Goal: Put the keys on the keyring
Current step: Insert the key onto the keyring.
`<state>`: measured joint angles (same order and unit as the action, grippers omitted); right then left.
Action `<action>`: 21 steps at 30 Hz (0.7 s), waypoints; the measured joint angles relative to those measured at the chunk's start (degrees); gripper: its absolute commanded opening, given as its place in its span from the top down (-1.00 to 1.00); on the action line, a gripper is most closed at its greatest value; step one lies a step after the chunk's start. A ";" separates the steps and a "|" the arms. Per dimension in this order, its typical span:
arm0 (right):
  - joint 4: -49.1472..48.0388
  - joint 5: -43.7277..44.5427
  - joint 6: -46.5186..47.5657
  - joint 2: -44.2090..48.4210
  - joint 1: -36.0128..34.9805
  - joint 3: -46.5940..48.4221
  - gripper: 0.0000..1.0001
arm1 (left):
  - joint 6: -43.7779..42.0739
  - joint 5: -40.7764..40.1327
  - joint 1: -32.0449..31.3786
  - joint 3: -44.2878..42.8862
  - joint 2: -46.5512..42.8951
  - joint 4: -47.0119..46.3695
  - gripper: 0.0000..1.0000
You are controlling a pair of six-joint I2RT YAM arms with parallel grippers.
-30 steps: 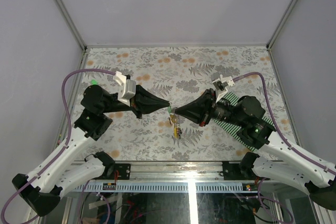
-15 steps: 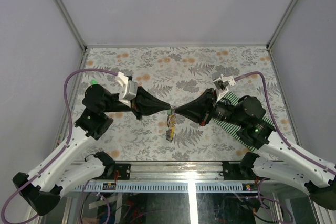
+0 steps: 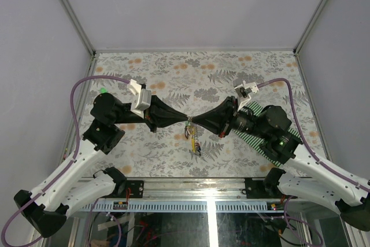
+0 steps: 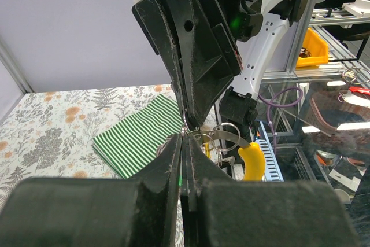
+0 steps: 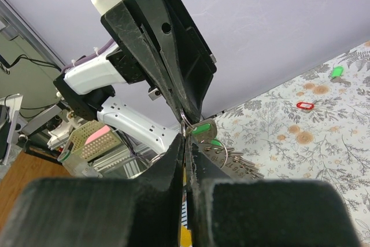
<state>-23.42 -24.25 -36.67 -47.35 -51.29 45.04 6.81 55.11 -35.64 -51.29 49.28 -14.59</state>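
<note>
My left gripper and right gripper meet tip to tip above the middle of the table, both shut. The right gripper pinches the keyring, a thin silvery loop. A bunch of keys hangs from it, with metal blades and a yellow head. The left gripper is shut on a green-headed key, held right at the ring. How key and ring interlock is hidden by the fingertips. A red key and another green key lie on the floral table.
A green-and-white striped mat lies under the right arm; it also shows in the left wrist view. The floral tablecloth is bounded by grey walls at back and sides and a metal rail at the front.
The two gripper tips have closed the small gap between them and now touch. The hanging bunch of keys has swung slightly below them.
</note>
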 measured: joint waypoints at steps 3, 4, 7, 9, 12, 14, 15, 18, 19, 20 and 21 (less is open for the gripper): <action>0.11 0.74 -0.02 0.11 0.00 0.00 1.00 | -0.02 0.00 0.00 0.00 0.00 0.00 1.00; 0.24 0.94 -0.02 0.22 0.00 0.00 1.00 | -0.02 0.00 0.00 0.00 0.00 0.00 1.00; 0.50 1.31 -0.02 0.42 0.00 0.00 1.00 | -0.02 0.00 0.00 0.00 0.00 0.00 1.00; 0.66 1.53 -0.02 0.50 0.00 0.00 1.00 | -0.02 0.00 -0.02 0.00 0.00 0.00 1.00; 1.25 2.43 -0.04 0.83 -0.02 0.00 1.00 | -0.02 -0.04 -0.02 0.00 0.00 0.00 1.00; 1.53 2.78 -0.07 1.05 -0.07 0.00 1.00 | -0.02 -0.02 -0.02 0.00 0.00 0.00 1.00; 1.60 2.89 -0.07 1.16 -0.07 0.00 1.00 | -0.04 -0.04 -0.02 0.00 0.00 0.00 1.00; 1.70 3.91 -0.24 1.51 -0.09 0.00 1.00 | -0.04 -0.04 -0.02 0.00 0.00 0.00 1.00; 1.75 4.11 -0.28 1.60 -0.09 0.00 1.00 | -0.04 -0.04 -0.02 0.00 0.02 0.00 1.00; 1.73 4.22 -0.39 1.64 -0.11 0.00 1.00 | -0.04 -0.04 -0.02 0.00 0.00 0.00 1.00; 1.75 4.31 -0.46 1.66 -0.11 0.00 1.00 | -0.04 -0.04 -0.02 0.00 0.02 0.00 1.00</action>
<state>-21.67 -19.94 -37.12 -45.69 -51.40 45.04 6.76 55.07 -35.66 -51.29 49.30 -14.59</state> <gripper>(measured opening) 0.010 0.010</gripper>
